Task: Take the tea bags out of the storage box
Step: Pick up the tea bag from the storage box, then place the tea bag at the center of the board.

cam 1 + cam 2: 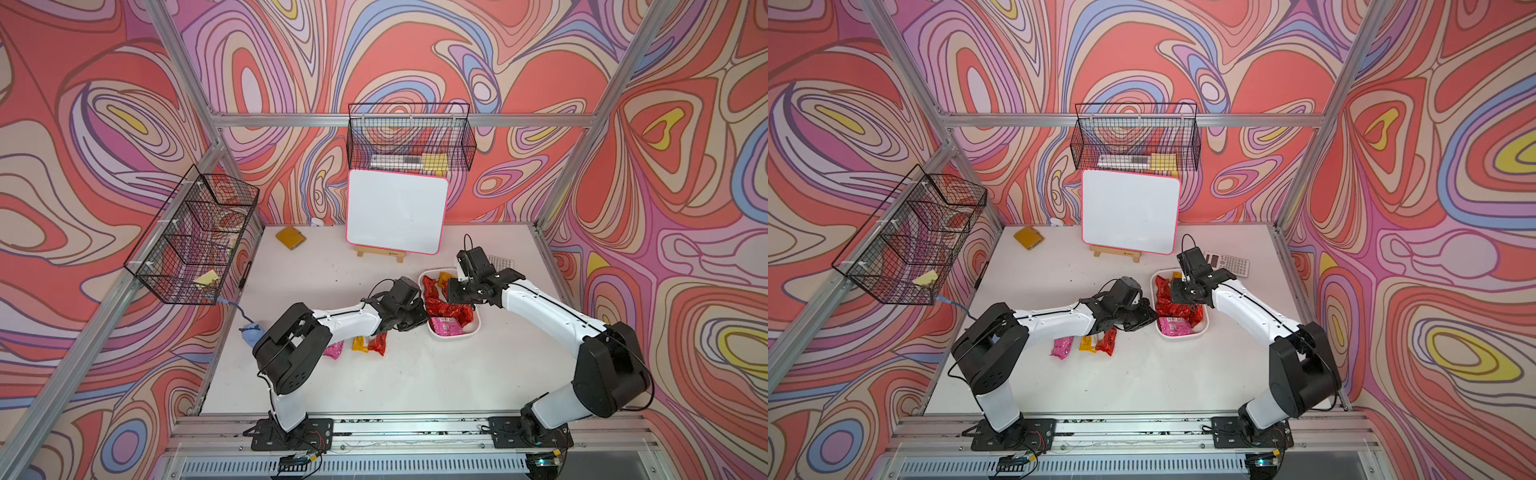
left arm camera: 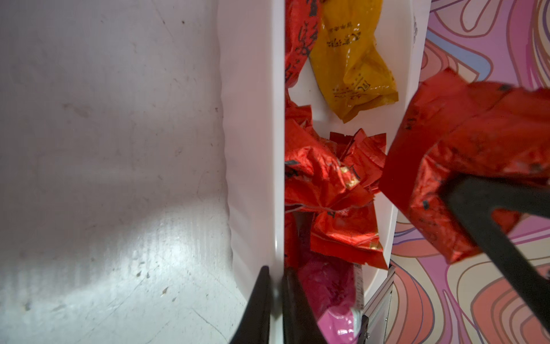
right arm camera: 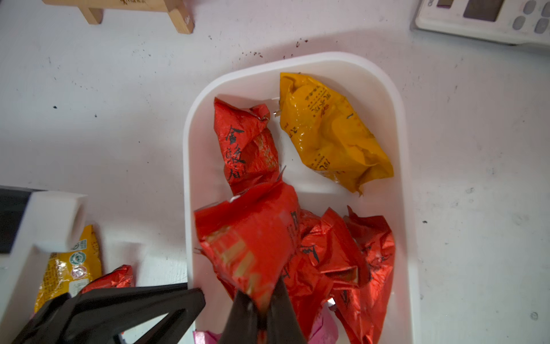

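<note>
We've got the right gripper (image 3: pixel 262 306) pinched on a red bag (image 3: pixel 247 235) low centre, left gripper (image 2: pixel 276 277) clamping the box (image 2: pixel 253 119) wall; light, slippery foil, so we'd grab seams.

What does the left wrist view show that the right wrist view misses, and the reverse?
Left wrist only: the left fingers pinching the box wall, and the patterned backdrop.
Right wrist only: the calculator, an easel foot, and a yellow bag and red bag lying on the table outside the box.
Both: the box, its orange bag, the red pile, and the held red bag in the right fingers.
</note>
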{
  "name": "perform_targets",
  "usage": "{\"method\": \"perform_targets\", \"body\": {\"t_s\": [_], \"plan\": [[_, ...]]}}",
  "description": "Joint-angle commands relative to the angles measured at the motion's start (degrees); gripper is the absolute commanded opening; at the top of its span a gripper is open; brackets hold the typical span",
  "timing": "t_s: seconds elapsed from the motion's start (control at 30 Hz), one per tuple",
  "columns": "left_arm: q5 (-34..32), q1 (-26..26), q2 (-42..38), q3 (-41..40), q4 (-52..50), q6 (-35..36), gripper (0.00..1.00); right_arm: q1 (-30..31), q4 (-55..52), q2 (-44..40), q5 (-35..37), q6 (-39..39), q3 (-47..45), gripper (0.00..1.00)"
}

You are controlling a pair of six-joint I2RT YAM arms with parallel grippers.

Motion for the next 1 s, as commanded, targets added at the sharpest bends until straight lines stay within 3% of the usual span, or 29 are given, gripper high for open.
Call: {"method": "perform_targets", "body": {"t_s": [0.0,0.2,0.27,0.43,0.53,0.7,0.97], "plan": [[-1.13,-0.36,-0.18,0.10,-2.38,1.64,0.21,0.01,1.52,-3.59,-1.79,3.36,-0.21,0.08],[-10.06,0.44,-9.14,-4.61,-1.83,0.70,0.46,3.30,4.24,-6.29,-6.53,10.41,-1.34,0.07],[-15.60,1.15,-13.59,-7.33,-4.26,-1.53,0.47,5.42,4.55,-6.14,-6.91,12.47,-1.03,0.07],[-35.33,2.36,-25.50,-9.14,-22.50,-7.05,0.48,11.46,5.71,-3.99,-6.64,18.36,-0.51,0.07],[-41.73,2.92,-30.34,-10.02,-28.67,-8.66,0.49,15.50,5.89,-0.27,-6.62,21.67,0.51,0.07],[-44.05,4.38,-36.40,-15.14,-31.83,-11.91,0.50,20.31,5.65,8.56,-7.27,25.15,3.50,0.07],[-44.27,6.31,-43.38,-20.28,-34.90,-13.51,0.51,21.91,1.90,19.35,-7.61,25.31,7.81,0.14]]}}
